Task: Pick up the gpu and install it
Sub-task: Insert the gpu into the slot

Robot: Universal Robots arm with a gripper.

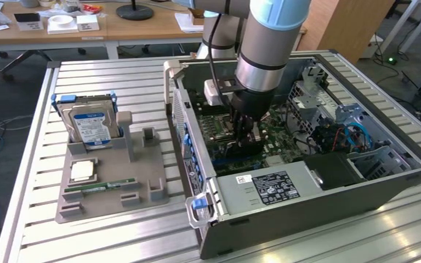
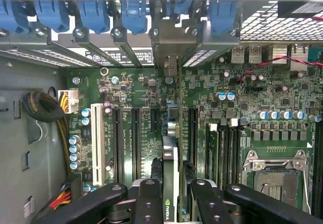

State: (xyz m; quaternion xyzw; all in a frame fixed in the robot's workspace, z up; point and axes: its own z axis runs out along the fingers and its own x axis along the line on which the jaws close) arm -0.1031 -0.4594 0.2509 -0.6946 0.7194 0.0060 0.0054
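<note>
Gripper down inside the open computer case, fingers closed narrow on the gpu, held edge-on between the pads. Card standing upright over the motherboard, its long edge running in line with the black expansion slots, its metal bracket end reaching toward the rear slot openings under the blue retention clips. Seen from the exterior view, held low over the board near the case's middle, whether touching the slot yet impossible to tell.

Judged as the seating step. Best done with the card kept square to the slot, gold edge parallel with it along the whole length, bracket lined up with its opening before any push. Straight downward pressure, even at both ends, no rocking. Risk of catching on neighbouring capacitors if tilted.

On the bench, hard drive upright in the grey holder tray near the exterior view's left edge.
</note>
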